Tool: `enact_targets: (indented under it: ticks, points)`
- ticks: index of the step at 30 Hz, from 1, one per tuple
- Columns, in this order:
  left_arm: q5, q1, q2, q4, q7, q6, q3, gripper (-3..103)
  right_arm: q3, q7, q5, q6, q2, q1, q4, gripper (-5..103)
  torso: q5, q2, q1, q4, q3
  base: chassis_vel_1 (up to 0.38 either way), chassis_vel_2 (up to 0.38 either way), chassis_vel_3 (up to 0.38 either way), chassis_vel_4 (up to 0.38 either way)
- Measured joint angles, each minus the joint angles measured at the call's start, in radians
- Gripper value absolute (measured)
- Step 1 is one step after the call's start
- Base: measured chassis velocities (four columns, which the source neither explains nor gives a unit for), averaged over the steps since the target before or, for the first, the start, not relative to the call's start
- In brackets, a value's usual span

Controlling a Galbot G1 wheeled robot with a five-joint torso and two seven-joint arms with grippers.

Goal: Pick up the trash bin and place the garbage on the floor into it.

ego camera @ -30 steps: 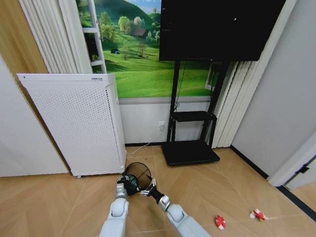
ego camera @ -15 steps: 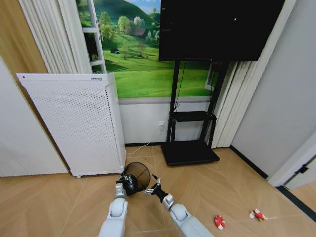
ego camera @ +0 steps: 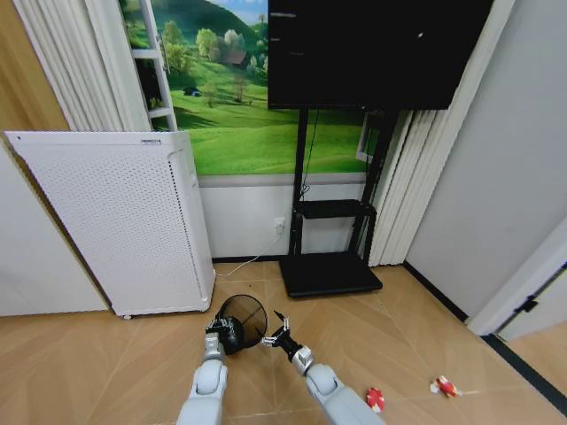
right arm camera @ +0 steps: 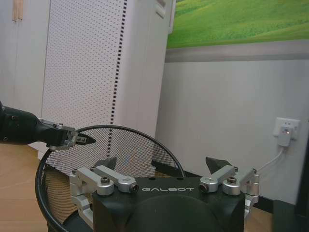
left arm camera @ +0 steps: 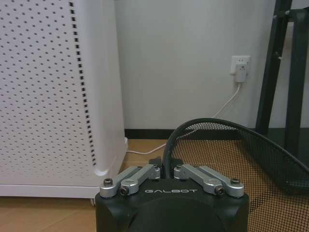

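The left hand (ego camera: pixel 226 327) is clamped shut on the rim of the trash bin (ego camera: pixel 245 319), held tilted just in front of the white air purifier (ego camera: pixel 115 221). The right hand (ego camera: pixel 276 335) stands wide open beside the bin, gripping nothing. Two red-and-white wrappers (ego camera: pixel 375 398) (ego camera: pixel 444 386) lie on the floor (ego camera: pixel 399 336), well apart from the purifier.

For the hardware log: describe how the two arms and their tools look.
Both arms are smooth, rounded silver-grey shells with a metal ring at the wrist. The left tool and right tool each have a black body printed GALBOT in white, silver bolted linkage bars and dark pointed fingers. No loose cables show.
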Motion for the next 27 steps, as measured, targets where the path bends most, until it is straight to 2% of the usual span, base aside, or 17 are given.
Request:
enact_targets:
  ticks: [3,6,10,11,13,15,16,18,19,21,22,24,25,27]
  points:
    - [0.0,0.0,0.0,0.0,0.0,0.0,0.003,6,0.004,0.006,-0.001,0.013,0.004,0.002,-0.013,100,0.0006,0.0,0.0,-0.0002,0.0,-0.284,-0.268,0.276,0.291]
    - [-0.002,0.007,0.0,-0.01,0.0,0.002,0.005,6,0.043,0.011,-0.051,0.103,0.033,0.036,-0.104,100,0.0006,0.0,0.0,-0.0003,0.0,-0.289,-0.306,0.3,0.282]
    - [-0.002,0.021,-0.001,-0.02,0.007,0.001,-0.001,6,0.066,0.013,-0.057,0.121,0.041,0.065,-0.158,100,0.0002,0.0,0.0,-0.0009,0.0,-0.243,-0.259,0.226,0.196]
    - [-0.001,0.032,0.0,-0.029,0.009,-0.003,-0.012,6,0.083,0.016,-0.056,0.121,0.044,0.088,-0.195,100,0.0004,0.0,0.0,-0.0003,0.0,-0.074,-0.152,0.081,0.087]
    - [-0.001,0.042,0.002,-0.037,0.011,-0.006,-0.02,6,0.092,0.025,-0.056,0.116,0.045,0.105,-0.226,100,0.0002,0.0,0.0,-0.0003,0.0,-0.023,-0.089,0.081,0.087]
    - [-0.01,0.071,0.013,-0.06,0.013,-0.012,-0.039,6,0.105,0.09,-0.048,0.056,0.034,0.131,-0.289,100,0.0003,0.0,0.0,0.0001,0.0,0.0,0.0,0.0,0.0]
    - [-0.01,0.071,0.013,-0.06,0.013,-0.012,-0.039,6,0.105,0.09,-0.048,0.056,0.034,0.131,-0.289,100,0.0003,0.0,0.0,0.0001,0.0,0.0,0.0,0.0,0.0]
    - [-0.027,0.108,0.025,-0.091,0.013,-0.014,-0.056,6,0.121,0.165,-0.046,-0.008,0.022,0.145,-0.338,100,0.0003,0.0,0.0,0.0004,0.0,0.063,0.085,-0.052,-0.068]
    - [-0.027,0.108,0.025,-0.091,0.013,-0.014,-0.056,6,0.121,0.165,-0.046,-0.008,0.022,0.145,-0.338,100,0.0003,0.0,0.0,0.0004,0.0,0.063,0.096,-0.07,-0.068]
    - [-0.059,0.183,0.043,-0.155,0.012,-0.015,-0.075,6,0.14,0.256,-0.048,-0.04,0.014,0.145,-0.411,100,0.0007,0.0,0.0,0.0007,0.0,0.058,0.091,-0.036,-0.049]
    - [-0.059,0.183,0.043,-0.155,0.012,-0.015,-0.075,6,0.14,0.256,-0.048,-0.04,0.014,0.145,-0.411,100,0.0007,0.0,0.0,0.0007,0.0,0.056,0.091,-0.014,-0.036]
    - [-0.078,0.279,0.058,-0.214,0.012,-0.031,-0.101,6,0.163,0.294,-0.048,-0.038,-0.002,0.108,-0.452,100,0.0001,0.0,0.0,0.0006,0.0,0.012,0.03,-0.007,-0.008]
    - [-0.078,0.279,0.058,-0.214,0.012,-0.031,-0.101,6,0.163,0.294,-0.048,-0.038,-0.002,0.108,-0.452,100,0.0001,0.0,0.0,0.0006,0.0,0.0,0.0,0.0,0.0]
    - [-0.113,0.373,0.073,-0.264,0.016,-0.062,-0.127,6,0.178,0.303,-0.048,-0.032,-0.023,0.04,-0.445,100,0.0007,0.0,0.0,-0.0004,0.0,0.0,0.0,0.0,0.0]
